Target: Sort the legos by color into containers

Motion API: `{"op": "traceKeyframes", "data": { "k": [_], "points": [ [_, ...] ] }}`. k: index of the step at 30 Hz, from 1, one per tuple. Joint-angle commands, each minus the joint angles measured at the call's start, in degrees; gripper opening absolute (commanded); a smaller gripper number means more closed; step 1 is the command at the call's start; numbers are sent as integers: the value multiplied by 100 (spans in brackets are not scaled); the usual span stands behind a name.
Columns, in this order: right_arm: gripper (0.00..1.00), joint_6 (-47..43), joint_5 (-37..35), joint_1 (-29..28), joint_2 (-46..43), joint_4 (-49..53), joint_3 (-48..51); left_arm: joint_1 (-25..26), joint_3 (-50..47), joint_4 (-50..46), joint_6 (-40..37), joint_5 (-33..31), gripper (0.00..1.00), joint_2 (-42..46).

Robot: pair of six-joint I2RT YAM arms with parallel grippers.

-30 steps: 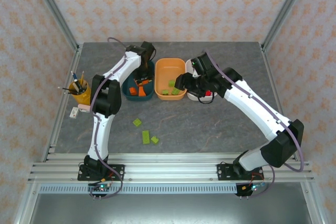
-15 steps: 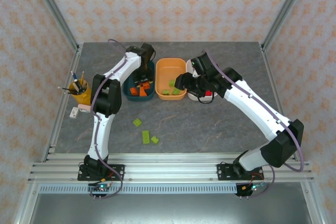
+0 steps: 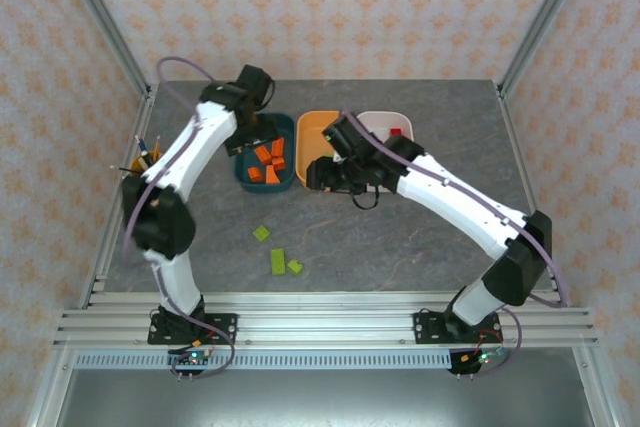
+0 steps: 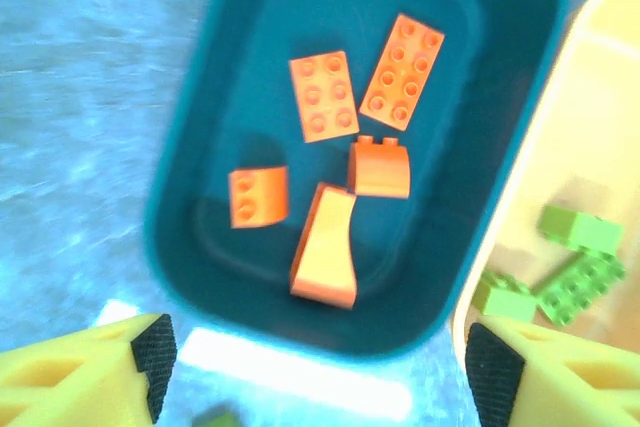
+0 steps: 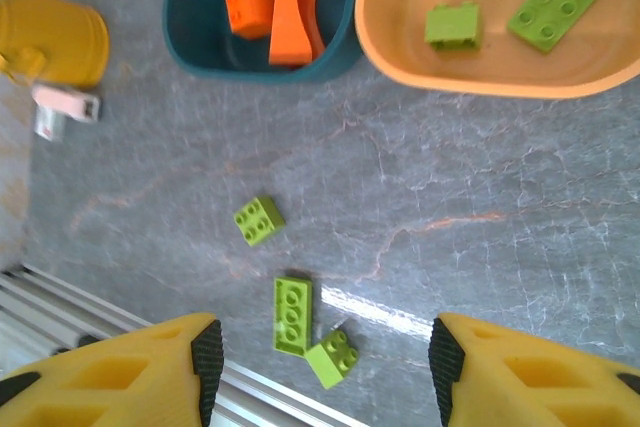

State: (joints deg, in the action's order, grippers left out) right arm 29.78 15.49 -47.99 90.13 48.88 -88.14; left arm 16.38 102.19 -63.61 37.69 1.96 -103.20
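Observation:
My left gripper (image 4: 322,367) hangs open and empty over the dark teal tub (image 4: 250,77), which holds several orange legos (image 4: 324,95). From above, the left gripper (image 3: 250,137) is at the teal tub's (image 3: 288,127) left side. The orange tub (image 5: 440,57) holds lime green legos (image 5: 450,24). Three green legos lie loose on the table: a square one (image 5: 258,220), a long one (image 5: 292,314) and a small one (image 5: 334,357). My right gripper (image 5: 325,362) is open and empty high above them, and stands at the orange tub's near edge (image 3: 318,175). The white tub (image 3: 380,125) holds a red lego (image 3: 397,132).
A yellow cup (image 5: 50,37) of pencils stands left of the teal tub, with a small white block (image 5: 65,112) beside it. The aluminium rail (image 3: 320,317) runs along the near table edge just below the loose green legos (image 3: 277,261).
My left gripper opened and drew back to the left, leaving an orange lego in the teal tub. The right arm swung left and nearer, uncovering the white tub.

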Motion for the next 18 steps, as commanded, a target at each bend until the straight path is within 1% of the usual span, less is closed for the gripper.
{"op": "traceKeyframes", "data": {
  "k": [1, 5, 9, 12, 15, 18],
  "points": [
    [60, -502, -417, -396, 297, 212, -194, -21, -913, -3, 223, -586, 81, 1147],
    [62, -930, -567, -926, 809, 172, -372, -21, -2178, -76, 547, -809, 87, 2711],
    [64, -1313, -775, -1406, 1609, 360, -916, -21, -3280, -574, 858, -1108, 88, 4405],
    [64, -1448, -905, -1634, 2303, 554, -1455, -21, -3833, -1079, 1092, -1271, 88, 5577],
    [67, -1467, -1102, -1712, 2996, 894, -2101, -21, -4137, -1552, 1311, -1335, 90, 6562],
    [69, -1444, -1197, -1713, 3525, 1109, -2574, -21, -4192, -1878, 1412, -1305, 90, 7228]
  ]
}}
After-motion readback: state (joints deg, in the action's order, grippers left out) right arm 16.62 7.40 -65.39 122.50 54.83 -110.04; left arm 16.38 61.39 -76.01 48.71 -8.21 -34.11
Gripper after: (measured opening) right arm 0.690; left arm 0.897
